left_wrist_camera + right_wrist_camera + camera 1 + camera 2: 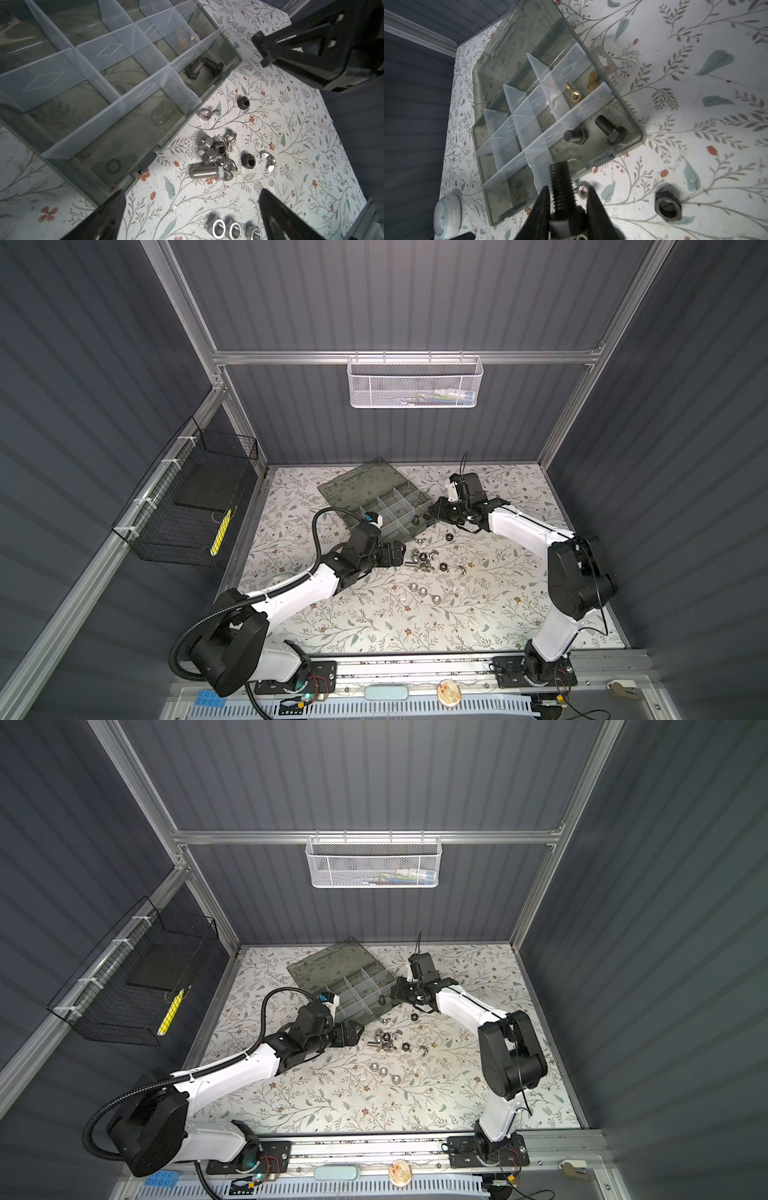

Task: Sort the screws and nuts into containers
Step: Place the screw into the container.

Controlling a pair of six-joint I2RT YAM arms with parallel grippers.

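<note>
The grey-green organizer case (pixel 388 510) (pixel 357 990) lies open at the back, its containers split by pale dividers. One corner compartment holds two black screws (pixel 575 136) (pixel 213 64); another holds brass wing nuts (pixel 576 93). My right gripper (pixel 566 188) (pixel 432 512) is shut on a black screw (pixel 561 182) (pixel 258 40), just off that corner of the case. Loose nuts and a silver screw (pixel 205 171) lie piled on the mat (pixel 422 562). My left gripper (pixel 192 192) (pixel 404 552) hangs open beside the pile, empty, near a row of silver nuts (pixel 233 228).
Black nuts (pixel 243 101) (pixel 667 206) and a silver wing nut (pixel 268 159) lie scattered around the pile. The case's smoky lid (pixel 361 485) lies flat behind it. A white mesh basket (pixel 415 383) hangs on the back wall, a black wire basket (pixel 187 506) on the left wall.
</note>
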